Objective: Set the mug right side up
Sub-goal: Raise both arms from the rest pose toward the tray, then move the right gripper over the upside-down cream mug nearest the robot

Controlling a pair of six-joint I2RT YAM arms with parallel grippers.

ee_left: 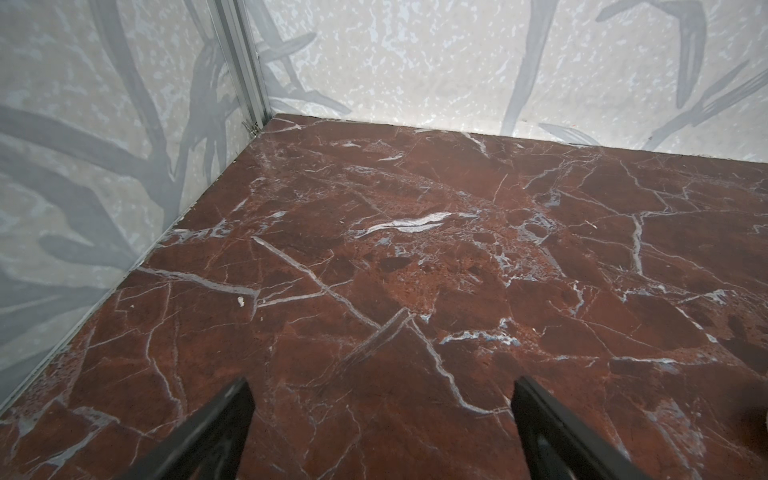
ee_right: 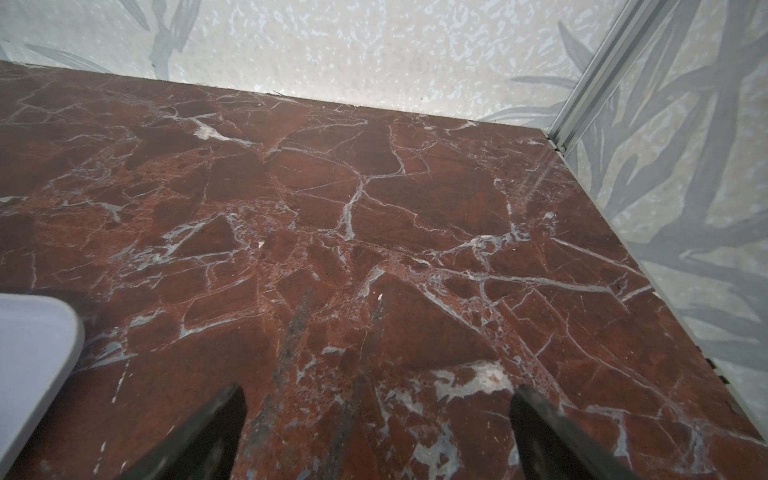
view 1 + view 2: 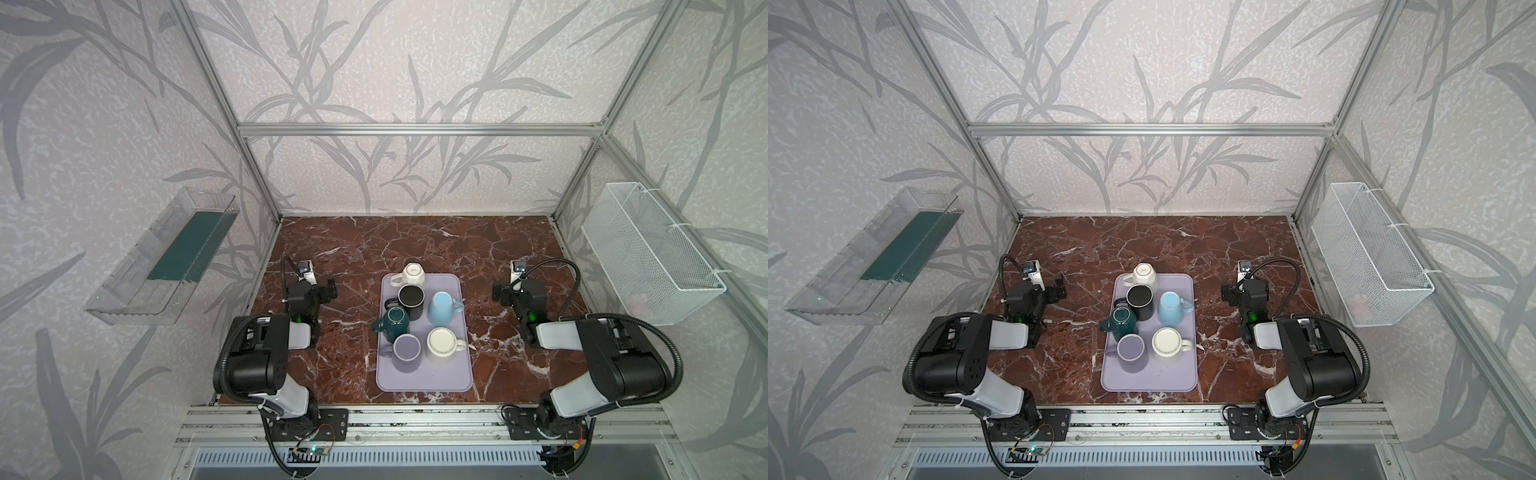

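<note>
Both arms parked, one on each side of the lavender tray, over bare desk.

- Left claw: spread wide, nothing between the fingers. The left wrist view shows only marble ahead.
- Right claw: also spread and empty. The right wrist view shows marble plus one corner of the tray.

No mug appears in either wrist view.

Likely target is the white mug at the far end of the tray, touching or overlapping the far rim, just behind the black mug.
- It lies inward from both claws, toward the middle of the desk and a little farther back.
- In both top views the gaps from the two claws look about equal, so neither arm is clearly nearer.
- Its handle points toward the left arm's side.

How it looks:
- glossy white with a rounded body
- top face is a flat disc with a foot ring and a faint mark, which I read as the base, so mouth down
- axis roughly upright, possibly leaning; I cannot tell

The pale blue mug may also be inverted; unclear from here.

Nothing grasped yet.
</note>
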